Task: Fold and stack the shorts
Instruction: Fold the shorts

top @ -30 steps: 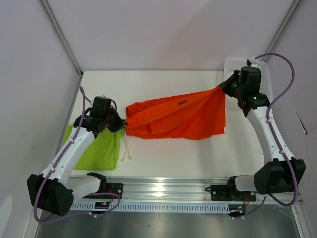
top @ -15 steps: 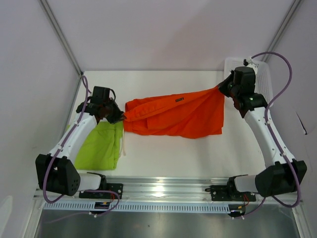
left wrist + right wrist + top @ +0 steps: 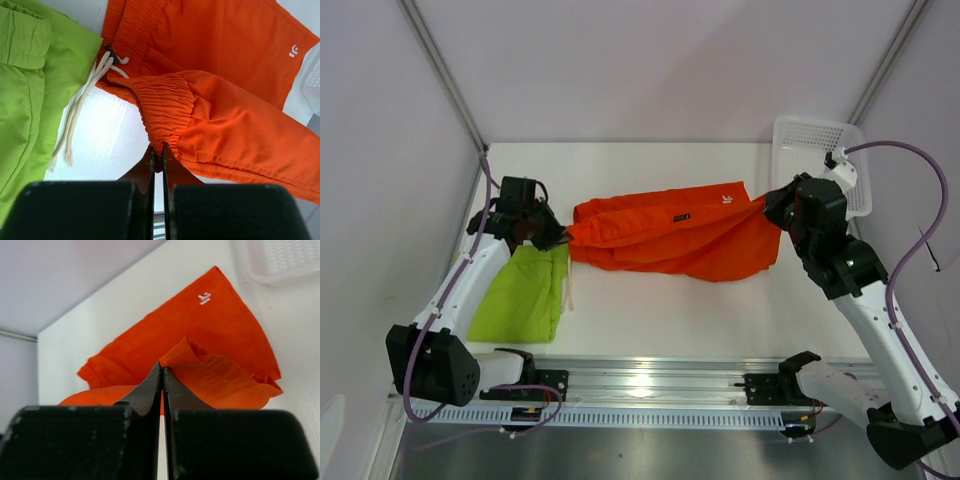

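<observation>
So the tabletop (image 3: 650, 320) carries everything here. The biggest thing on it is the orange-red shorts (image 3: 670, 235), stretched across the middle between my two arms, partly doubled over and sagging onto the surface. The lime green shorts (image 3: 520, 300) lie folded flat at the left, just beside the orange pair's waist end. There's a white mesh basket (image 3: 815, 135) in the far right corner.

My left tool (image 3: 158, 152) is clenched on the gathered elastic waistband (image 3: 165, 100), and my right tool (image 3: 161, 371) is pinched tight on a hem corner at the other end. The fabric looks light, thin and floppy, so I'd guess it only keeps its shape under tension. The thick seams are the spots to grab. The white drawstrings (image 3: 80, 125) dangle loose and could snag. The tiny logo (image 3: 204, 298) faces up.
</observation>
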Controlling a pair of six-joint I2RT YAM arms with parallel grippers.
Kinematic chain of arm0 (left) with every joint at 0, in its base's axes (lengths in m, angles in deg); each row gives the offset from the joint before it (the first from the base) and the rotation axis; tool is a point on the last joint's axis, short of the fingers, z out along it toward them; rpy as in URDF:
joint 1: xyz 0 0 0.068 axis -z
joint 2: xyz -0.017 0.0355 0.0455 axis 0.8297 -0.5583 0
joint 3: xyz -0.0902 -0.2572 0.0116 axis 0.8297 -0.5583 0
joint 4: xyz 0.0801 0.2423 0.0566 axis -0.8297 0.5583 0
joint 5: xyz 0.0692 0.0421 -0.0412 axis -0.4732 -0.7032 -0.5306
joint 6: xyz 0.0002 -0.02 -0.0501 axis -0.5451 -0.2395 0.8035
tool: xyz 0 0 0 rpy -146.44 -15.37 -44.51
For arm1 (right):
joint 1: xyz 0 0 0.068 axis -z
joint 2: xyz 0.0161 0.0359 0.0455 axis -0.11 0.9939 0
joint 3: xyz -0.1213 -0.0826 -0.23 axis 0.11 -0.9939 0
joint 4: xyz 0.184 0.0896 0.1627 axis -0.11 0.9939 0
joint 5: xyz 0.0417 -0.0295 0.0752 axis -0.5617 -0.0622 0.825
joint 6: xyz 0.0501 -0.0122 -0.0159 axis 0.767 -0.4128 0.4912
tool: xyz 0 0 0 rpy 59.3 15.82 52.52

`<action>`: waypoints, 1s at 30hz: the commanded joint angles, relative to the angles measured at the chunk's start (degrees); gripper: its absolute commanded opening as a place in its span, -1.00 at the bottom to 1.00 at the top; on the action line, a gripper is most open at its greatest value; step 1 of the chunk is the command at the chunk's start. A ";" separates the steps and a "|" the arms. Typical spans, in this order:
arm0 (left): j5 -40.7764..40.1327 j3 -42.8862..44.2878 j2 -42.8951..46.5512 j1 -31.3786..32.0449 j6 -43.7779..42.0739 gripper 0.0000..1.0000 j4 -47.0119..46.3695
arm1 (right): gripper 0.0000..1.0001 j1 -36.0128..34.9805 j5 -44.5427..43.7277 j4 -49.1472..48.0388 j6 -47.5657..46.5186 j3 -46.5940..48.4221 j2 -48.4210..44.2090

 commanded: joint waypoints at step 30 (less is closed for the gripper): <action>18.75 18.59 -31.45 -14.99 1.49 0.47 -16.46 | -0.28 16.67 11.41 -30.44 2.96 22.78 53.61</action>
